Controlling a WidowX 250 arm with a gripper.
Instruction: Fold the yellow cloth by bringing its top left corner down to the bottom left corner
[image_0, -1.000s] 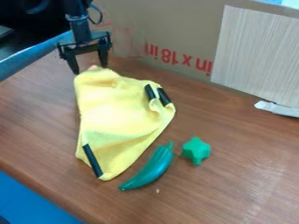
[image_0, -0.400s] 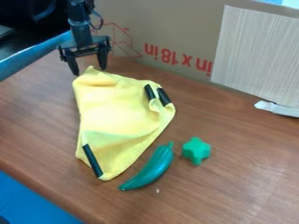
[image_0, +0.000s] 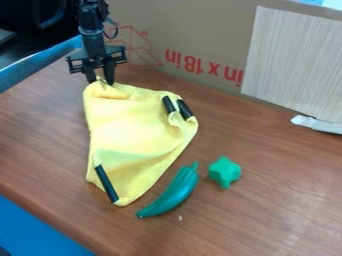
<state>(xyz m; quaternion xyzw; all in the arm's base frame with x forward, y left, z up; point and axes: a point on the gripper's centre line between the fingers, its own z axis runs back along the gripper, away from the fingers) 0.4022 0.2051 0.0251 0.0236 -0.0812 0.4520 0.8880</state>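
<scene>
at the upper left of the frame, the gripper (image_0: 100, 81) is drawn narrow on the top corner of the yellow cloth (image_0: 130, 130), seemingly because its peaked fold gives a graspable edge, while the rest lies spread left of centre.

The crumpled yellow cloth (image_0: 137, 130) looks soft, matt and fuzzy, with smooth dark strips (image_0: 107, 183) near its corners. The curved green pepper-shaped toy (image_0: 173, 192) looks like smooth, glossy plastic; the small green star-shaped piece (image_0: 224, 171) looks matt. The brown wood-grained table (image_0: 267, 185) has a soft sheen toward its right edge. Along its far edge, the brown cardboard panel (image_0: 200, 30) looks matt and papery.
</scene>
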